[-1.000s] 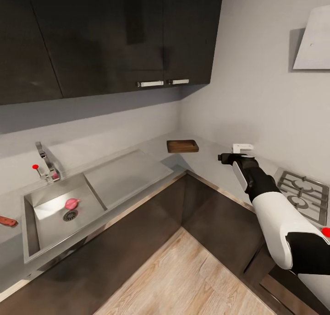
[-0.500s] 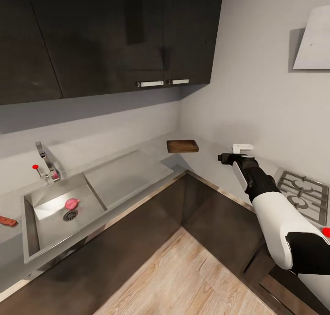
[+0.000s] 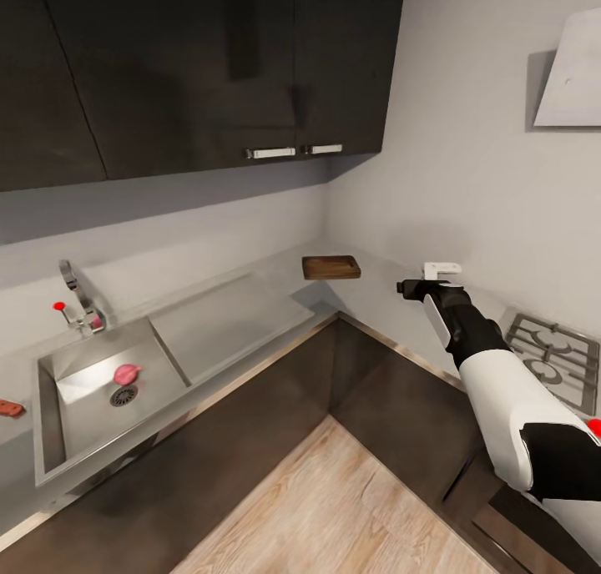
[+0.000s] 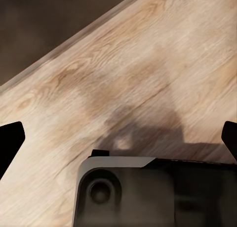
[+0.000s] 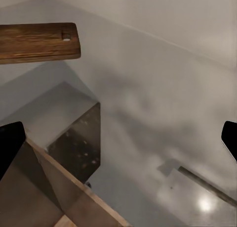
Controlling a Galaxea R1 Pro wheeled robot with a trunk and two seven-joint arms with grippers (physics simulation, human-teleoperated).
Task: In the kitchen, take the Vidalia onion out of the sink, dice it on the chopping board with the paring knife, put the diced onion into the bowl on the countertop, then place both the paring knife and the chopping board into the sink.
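The Vidalia onion (image 3: pixel 127 374), a pinkish bulb, lies in the sink (image 3: pixel 79 420) beside the round drain. The chopping board (image 3: pixel 331 267) rests in the countertop (image 3: pixel 380 294) corner; it also appears as the chopping board (image 5: pixel 37 40) in the right wrist view. The red handle of the paring knife (image 3: pixel 10 408) lies on the counter left of the basin. My right gripper (image 3: pixel 402 288) hovers open over the counter right of the board, its dark fingertips (image 5: pixel 10 145) spread wide. My left gripper (image 4: pixel 118 140) is open above the wooden floor. The bowl is out of view.
A chrome tap (image 3: pixel 77 294) with a red knob stands behind the basin, and the flat drainboard (image 3: pixel 221 319) lies to its right. A gas hob (image 3: pixel 551 349) sits by my right arm. Dark wall cabinets (image 3: pixel 209 65) hang overhead. Wooden floor (image 3: pixel 351 507) fills the corner.
The left part of the picture has slid slightly left, so the camera has moved a little. My right arm keeps its pose and nothing on the counter has moved.
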